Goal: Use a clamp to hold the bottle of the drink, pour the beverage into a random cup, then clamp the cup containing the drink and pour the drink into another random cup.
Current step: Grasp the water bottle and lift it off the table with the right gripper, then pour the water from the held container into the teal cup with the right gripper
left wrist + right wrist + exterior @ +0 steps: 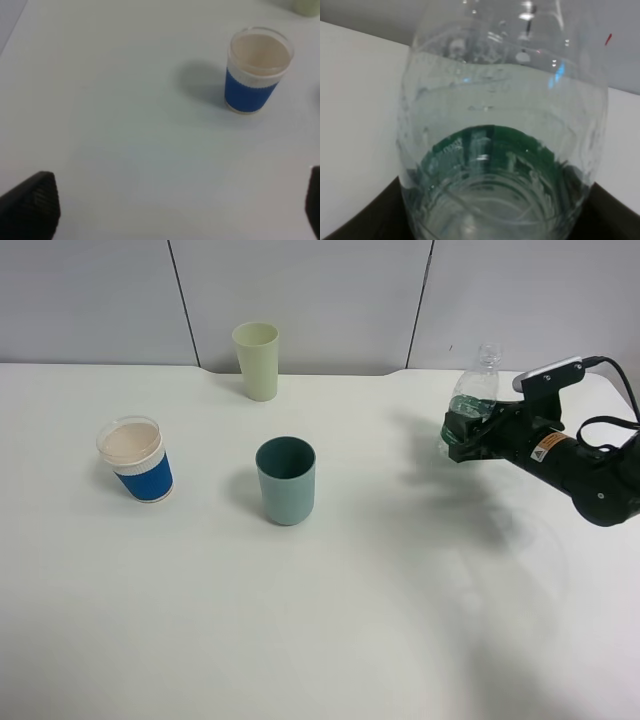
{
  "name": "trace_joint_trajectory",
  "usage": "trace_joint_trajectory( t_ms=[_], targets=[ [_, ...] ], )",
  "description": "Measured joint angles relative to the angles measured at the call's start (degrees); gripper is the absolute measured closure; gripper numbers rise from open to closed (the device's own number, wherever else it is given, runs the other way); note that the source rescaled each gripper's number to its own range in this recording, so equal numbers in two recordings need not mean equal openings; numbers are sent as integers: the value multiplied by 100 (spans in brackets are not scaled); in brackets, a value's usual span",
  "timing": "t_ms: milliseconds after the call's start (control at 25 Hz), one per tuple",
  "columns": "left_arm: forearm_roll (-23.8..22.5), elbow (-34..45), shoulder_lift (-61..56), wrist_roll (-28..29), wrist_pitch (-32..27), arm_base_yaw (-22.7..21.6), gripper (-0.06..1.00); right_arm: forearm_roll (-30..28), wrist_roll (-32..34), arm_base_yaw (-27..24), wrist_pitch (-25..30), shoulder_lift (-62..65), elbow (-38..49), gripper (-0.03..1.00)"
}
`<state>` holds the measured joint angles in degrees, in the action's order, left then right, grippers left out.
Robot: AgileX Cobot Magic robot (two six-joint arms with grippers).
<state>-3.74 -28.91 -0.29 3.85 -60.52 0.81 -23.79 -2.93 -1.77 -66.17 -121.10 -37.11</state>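
Clear plastic water bottle (pixel 473 400) with a dark green label is pinched low on its body by the right gripper (pixel 466 434) and held roughly upright at the far right of the white table (pixel 330 640). The plain teal-green tumbler (pixel 286 480) is seen well apart to its left. The left gripper (pixel 172 202) is spread wide.

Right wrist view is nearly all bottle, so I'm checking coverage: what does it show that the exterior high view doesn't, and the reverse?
Only the right wrist view: the water and its surface line inside the bottle, up close, with the green label seen through it.
Only the exterior high view: the teal cup, the blue-sleeved cup and the yellow-green cup, all standing apart.
Both: the bottle, its label, the right gripper shut on the bottle and the white table.
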Motion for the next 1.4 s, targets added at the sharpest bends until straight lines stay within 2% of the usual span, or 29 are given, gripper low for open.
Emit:
trace_joint_trajectory(
  t_ms=[280, 440, 720, 920, 1080, 1280, 1400],
  targets=[
    [0, 0, 0, 0, 0, 0, -6, -205, 251, 81, 619, 468, 13, 97],
    [0, 0, 0, 0, 0, 0, -6, -178, 695, 112, 1208, 1045, 20, 97],
    [0, 0, 0, 0, 0, 0, -6, -199, 830, 112, 2129, 2075, 26, 97],
    [0, 0, 0, 0, 0, 0, -6, -391, 1009, 169, 2457, 2715, 23, 97],
    [0, 0, 0, 0, 0, 0, -6, -832, 1762, 321, 3106, 2982, -292, 97],
    [0, 0, 0, 0, 0, 0, -6, -2030, 3101, 757, 4330, 3015, -1002, 97],
    [0, 0, 0, 0, 0, 0, -6, -2699, 3602, 1126, 4777, 3015, -1378, 97]
  ],
)
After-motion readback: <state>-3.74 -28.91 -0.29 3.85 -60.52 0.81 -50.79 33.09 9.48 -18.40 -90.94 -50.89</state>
